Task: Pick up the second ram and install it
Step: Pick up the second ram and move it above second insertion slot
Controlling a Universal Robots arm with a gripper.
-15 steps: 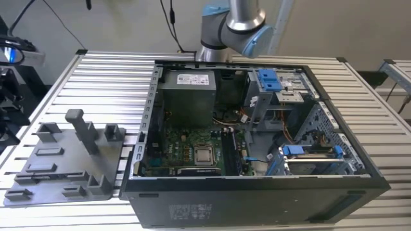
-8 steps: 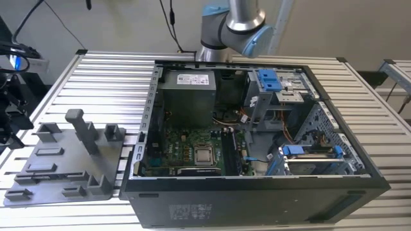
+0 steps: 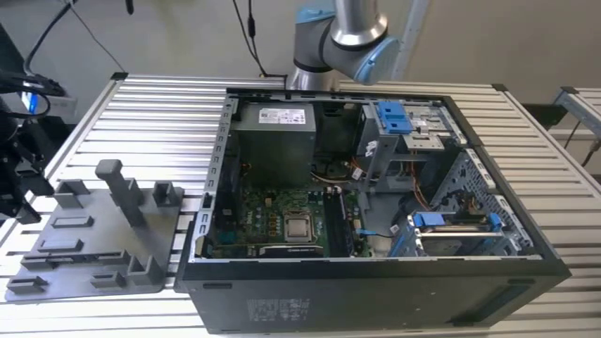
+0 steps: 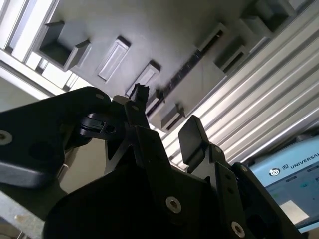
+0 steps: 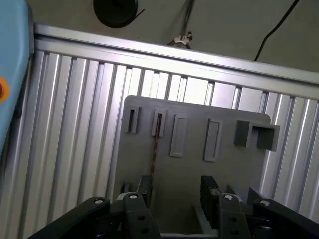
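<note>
Exterior view's left: gray tray [image 3: 94, 238] on slatted table [image 3: 160, 120], with the open computer case [image 3: 376, 282] just beside it to the right. In the first wrist view, the second ram [image 5: 155, 144] stands on edge in a tray slot. The gripper [image 5: 178, 196] hovers over the tray, fingers spread, grasping nothing.

Ribbed aluminium table [image 3: 131, 120]; plain grey surface [image 3: 179, 35] beyond; black cables [image 3: 250, 35] across it.

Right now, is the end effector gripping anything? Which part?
Nothing held. The end effector is open and empty; the thin dark memory stick sits in a slot of the gray plastic tray.
</note>
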